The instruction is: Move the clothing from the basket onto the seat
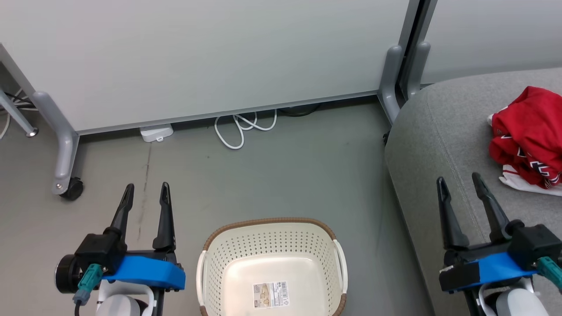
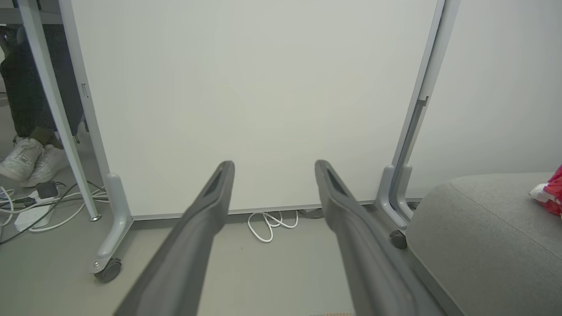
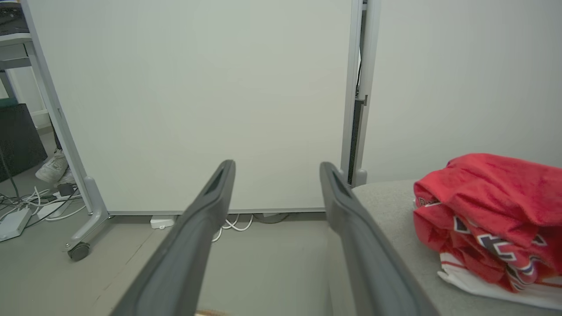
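Grey floor (image 1: 285, 175); 2 end effectors (image 1: 147, 186) (image 1: 458, 177) wide open, empty

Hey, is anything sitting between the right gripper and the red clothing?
Nothing visible does. Between the open right gripper and the clothing there is only bare grey cushion of the seat, where the clothing already lies. The basket has no clothing in it.

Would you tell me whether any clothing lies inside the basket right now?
No, the basket holds just a label on its floor, while the red clothing lies on the seat.
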Controlling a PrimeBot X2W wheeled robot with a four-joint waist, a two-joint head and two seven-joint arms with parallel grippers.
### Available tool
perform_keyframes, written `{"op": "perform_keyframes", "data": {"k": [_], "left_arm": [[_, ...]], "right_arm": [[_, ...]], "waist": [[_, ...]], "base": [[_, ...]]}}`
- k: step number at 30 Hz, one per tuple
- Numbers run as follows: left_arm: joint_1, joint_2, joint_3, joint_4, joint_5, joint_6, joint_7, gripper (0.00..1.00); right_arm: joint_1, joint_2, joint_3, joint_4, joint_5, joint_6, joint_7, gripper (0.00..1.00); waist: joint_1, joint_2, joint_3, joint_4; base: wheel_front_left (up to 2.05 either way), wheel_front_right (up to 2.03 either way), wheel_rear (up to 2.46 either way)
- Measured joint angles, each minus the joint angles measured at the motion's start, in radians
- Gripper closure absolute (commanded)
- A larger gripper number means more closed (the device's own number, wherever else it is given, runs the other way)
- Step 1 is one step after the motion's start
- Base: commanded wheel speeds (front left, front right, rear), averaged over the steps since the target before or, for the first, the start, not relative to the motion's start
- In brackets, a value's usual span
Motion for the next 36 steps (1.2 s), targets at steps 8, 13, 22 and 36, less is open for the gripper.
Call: {"op": "perform_keyframes", "data": {"k": [8,13,22,36], "left_arm": [[0.031,-0.020,0.028,0.034,0.030,-0.020,0.000,0.00],[0.032,-0.030,0.031,0.063,0.047,-0.025,0.000,0.00],[0.032,-0.039,0.040,0.083,0.063,-0.029,0.000,0.00],[0.063,-0.045,0.058,0.126,-0.026,-0.029,0.041,1.00]], "right_arm": [[0.025,0.014,0.001,0.039,0.000,0.000,0.000,0.00],[0.028,0.020,0.000,0.058,0.000,0.000,0.000,0.00],[0.033,0.026,0.004,0.072,0.000,0.000,0.000,0.00],[0.047,0.032,0.000,0.121,0.098,0.000,0.034,1.00]], "waist": [[0.0001,0.0000,-0.011,0.007],[0.0001,0.0000,-0.015,0.008],[0.0001,0.0000,-0.018,0.009],[0.0002,0.0000,-0.020,0.006]], "base": [[0.00,0.00,0.00],[0.00,0.00,0.00],[0.00,0.00,0.00],[0.00,0.00,0.00]]}}
